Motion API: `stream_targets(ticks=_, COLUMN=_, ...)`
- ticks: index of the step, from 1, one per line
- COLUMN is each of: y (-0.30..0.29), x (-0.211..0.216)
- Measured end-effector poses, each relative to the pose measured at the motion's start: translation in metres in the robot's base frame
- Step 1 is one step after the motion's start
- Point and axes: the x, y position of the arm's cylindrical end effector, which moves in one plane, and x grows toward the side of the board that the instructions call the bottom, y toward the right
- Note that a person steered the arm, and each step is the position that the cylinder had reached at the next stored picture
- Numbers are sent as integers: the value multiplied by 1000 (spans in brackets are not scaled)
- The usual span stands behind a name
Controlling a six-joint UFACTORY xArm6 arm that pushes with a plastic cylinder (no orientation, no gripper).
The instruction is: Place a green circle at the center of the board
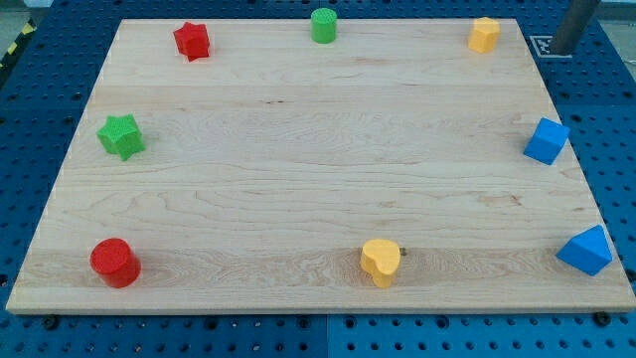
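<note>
**Green circle not yet moved from the far edge**

The green circle (324, 25) stands at the far edge of the board (298, 149), a little right of the middle of that edge and well apart from the centre. The centre itself holds no block, so as far as this view shows the placement is wholly undone.

There are no fingers on this rig, only a rod. A dark rod-like shape (573, 25) shows at the far right corner, off the board; it is probably the arm's rod, but my tip cannot be made out with any certainty, so I cannot tell exactly where it rests relative to the blocks. It is in any case well apart from the green circle.

The other blocks all sit round the rim:
- red star (192, 41), far left
- yellow block (484, 35), far right
- green star (121, 136), left edge
- two blue blocks, right edge (547, 140) and near right corner (586, 251)
- red circle (115, 263), near left
- yellow heart (381, 262), near edge

My judgement: what is left is to bring the tip behind the green circle on its far side and push it toward the near side to the centre; that path looks unobstructed.
</note>
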Motion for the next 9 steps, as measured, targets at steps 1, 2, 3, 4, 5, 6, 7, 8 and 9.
stream_targets(ticks=1, y=-10, x=12)
stream_targets(ticks=2, y=-10, x=29)
stream_targets(ticks=3, y=-32, x=53)
stream_targets(ticks=4, y=-88, x=53)
stream_targets(ticks=5, y=-149, x=48)
stream_targets(ticks=6, y=-191, x=24)
stream_targets(ticks=7, y=-216, x=-12)
stream_targets(ticks=8, y=-232, x=-60)
stream_targets(ticks=9, y=-257, x=-82)
